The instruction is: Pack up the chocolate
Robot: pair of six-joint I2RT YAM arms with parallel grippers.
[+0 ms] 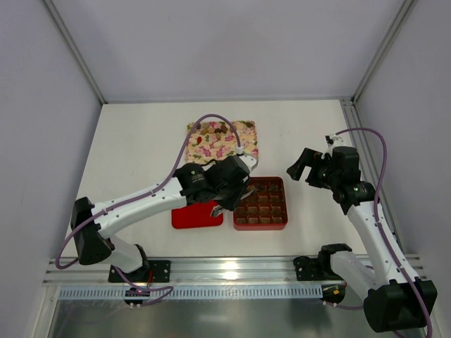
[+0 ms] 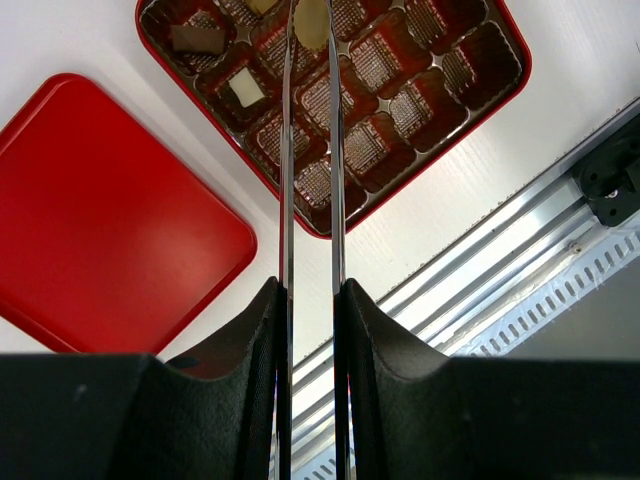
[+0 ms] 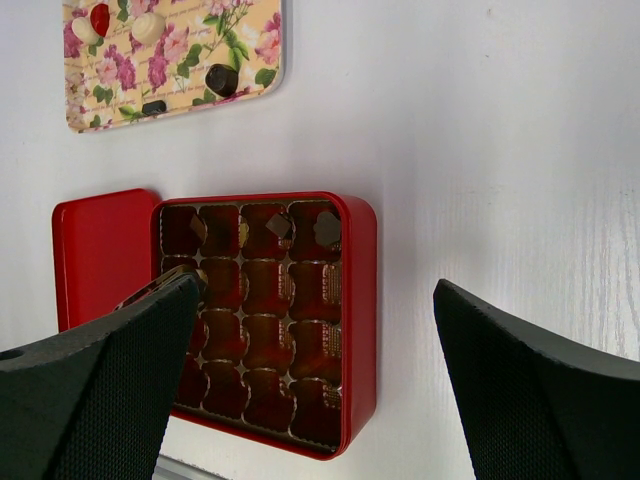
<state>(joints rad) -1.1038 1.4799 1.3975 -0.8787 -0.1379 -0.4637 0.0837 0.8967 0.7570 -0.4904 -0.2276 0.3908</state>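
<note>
The left hand [image 2: 310, 285] is clamped on a pair of long thin tweezers [image 2: 287, 150]. Their blades stand close together, and a pale chocolate [image 2: 312, 18] seems to be pinched at the tips. It hangs over the open red box [image 3: 362, 320] on the bench [image 3: 480, 150], near the end where a dark piece [image 2: 197, 38] and a pale square piece [image 2: 245, 88] already sit. Most cups in the brown insert [image 3: 312, 340] are empty. More pieces wait on the flowered tray [image 3: 180, 60] beyond the box, and the red lid [image 2: 110, 220] lies flat just beside it. The right hand [image 3: 318, 282] is spread wide, holds nothing and hangs well off to the side.

To do this step well, I would line the tips up over one empty cup, clear of the ridges between cups. I would lower the piece until it nearly bottoms, ease the squeeze only a little, then lift straight up. That way the piece should not stick to a blade or tip into the next cup.

I can read no brand, label or writing on the box, lid or tray.
</note>
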